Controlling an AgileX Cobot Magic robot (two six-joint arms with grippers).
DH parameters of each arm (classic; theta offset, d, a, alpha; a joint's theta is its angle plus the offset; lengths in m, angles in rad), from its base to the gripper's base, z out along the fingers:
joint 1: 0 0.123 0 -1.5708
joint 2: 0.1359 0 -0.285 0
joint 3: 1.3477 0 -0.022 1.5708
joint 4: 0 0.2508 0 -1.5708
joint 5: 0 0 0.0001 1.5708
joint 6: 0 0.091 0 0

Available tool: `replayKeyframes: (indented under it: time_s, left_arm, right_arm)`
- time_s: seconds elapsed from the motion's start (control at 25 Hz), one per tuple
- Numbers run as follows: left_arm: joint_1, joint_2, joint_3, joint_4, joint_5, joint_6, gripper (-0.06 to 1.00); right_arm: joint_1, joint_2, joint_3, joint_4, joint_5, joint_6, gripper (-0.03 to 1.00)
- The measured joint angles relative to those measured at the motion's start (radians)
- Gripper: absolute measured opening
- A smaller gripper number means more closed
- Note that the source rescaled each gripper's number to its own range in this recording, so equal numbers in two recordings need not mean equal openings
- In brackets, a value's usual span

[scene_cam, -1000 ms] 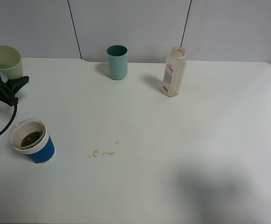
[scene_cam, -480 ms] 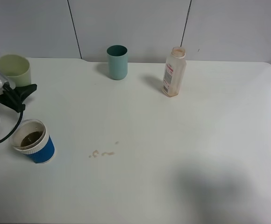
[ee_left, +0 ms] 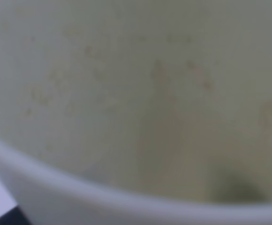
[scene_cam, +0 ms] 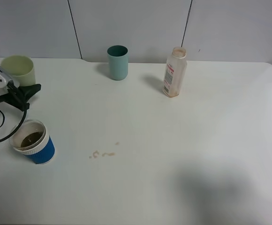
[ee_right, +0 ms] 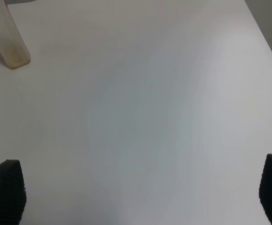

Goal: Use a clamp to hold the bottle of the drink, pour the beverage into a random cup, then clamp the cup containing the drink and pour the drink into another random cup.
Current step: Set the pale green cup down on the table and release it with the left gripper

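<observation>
The pale yellow-green cup [scene_cam: 18,69] hangs at the table's far left, mouth up, with my left gripper [scene_cam: 24,90] shut on it. In the left wrist view the cup's stained wall and pale rim [ee_left: 140,117] fill the picture. Just in front stands the short blue cup [scene_cam: 36,149] holding dark brown beverage [scene_cam: 31,138]. The bottle [scene_cam: 174,72] stands upright at the back right, open and nearly drained; its base also shows as the bottle [ee_right: 7,40] in the right wrist view. My right gripper [ee_right: 138,194] hovers open over bare table, out of the exterior view.
A darker teal tumbler [scene_cam: 117,62] stands at the back centre. Small brown spill marks [scene_cam: 103,153] lie on the white table [scene_cam: 183,140] near the middle. A black cable [scene_cam: 4,133] loops beside the blue cup. The table's right edge [ee_right: 267,44] runs near the right gripper.
My left gripper has carried the pale yellow-green cup rightward from the left edge and a little forward. The blue cup, bottle and teal tumbler have not moved.
</observation>
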Motion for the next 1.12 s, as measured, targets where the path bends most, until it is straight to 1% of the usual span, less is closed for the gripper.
replayKeyframes:
  time_s: [0.36, 0.52, 0.76, 1.12]
  left_arm:
    - [-0.103, 0.096, -0.153, -0.006, 0.0, -0.144, 0.01]
    - [-0.135, 0.122, -0.184, -0.026, 0.0, -0.171, 0.01]
    - [-0.143, 0.161, -0.199, -0.044, 0.0, -0.192, 0.01]
    - [-0.145, 0.2, -0.2, -0.05, 0.0, -0.197, 0.01]
  right_arm:
    - [0.0, 0.0, 0.0, 0.0, 0.0, 0.0, 1.0]
    - [0.0, 0.0, 0.0, 0.0, 0.0, 0.0, 1.0]
    - [0.0, 0.0, 0.0, 0.0, 0.0, 0.0, 1.0]
    - [0.0, 0.0, 0.0, 0.0, 0.0, 0.0, 1.0]
